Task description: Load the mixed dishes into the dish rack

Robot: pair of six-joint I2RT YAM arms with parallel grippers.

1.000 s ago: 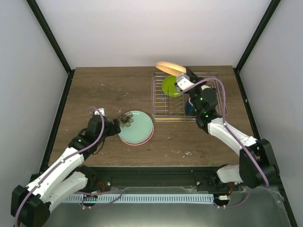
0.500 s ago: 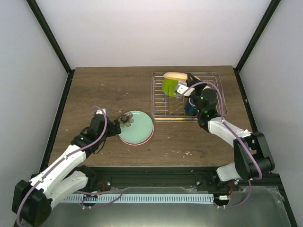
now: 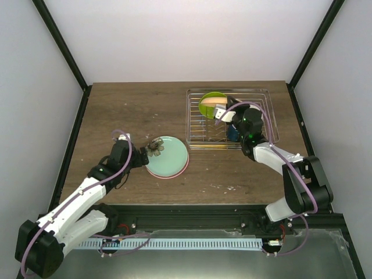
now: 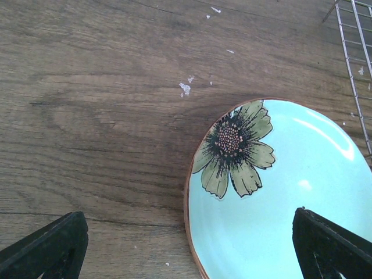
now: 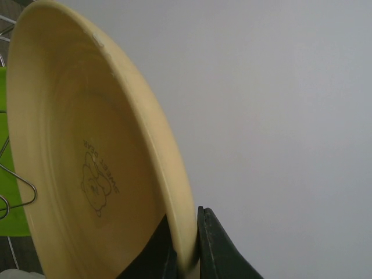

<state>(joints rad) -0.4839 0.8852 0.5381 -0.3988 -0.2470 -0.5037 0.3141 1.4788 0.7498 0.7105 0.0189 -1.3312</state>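
Nearest first, the left gripper (image 3: 143, 158) sits low over the wooden table (image 3: 116, 110) at the left edge of the mint plate (image 3: 168, 156). In the left wrist view its jaws are wide open: one dark fingertip (image 4: 49, 244) is over bare wood and the other is over the plate's glaze, so the left gripper (image 4: 186, 238) straddles the rim and grips nothing. Neither pad touches the plate. The mint plate (image 4: 290, 192) lies flat on the table, with a green-petalled flower print near its left rim. A pinkish-brown edge runs round it; I cannot tell whether that is its own rim or a second plate underneath. A few white flecks (image 4: 185, 88) lie on the wood beyond it.

Farther back on the right, the dish rack (image 3: 197, 139) stands on the table, its near left corner just beside the mint plate. The dark blue mug (image 3: 232, 132) sits in the rack's near right part, partly hidden by the right arm. The right gripper (image 3: 218, 110) is over the rack, clamped on the orange-yellow plate (image 3: 216, 103). In the right wrist view the fingers (image 5: 218, 250) pinch that plate (image 5: 87, 163) by its rim, and it stands on edge. The lime green plate (image 3: 207, 106) stands in the rack's far left part, right next to it. Contact between the two cannot be judged.
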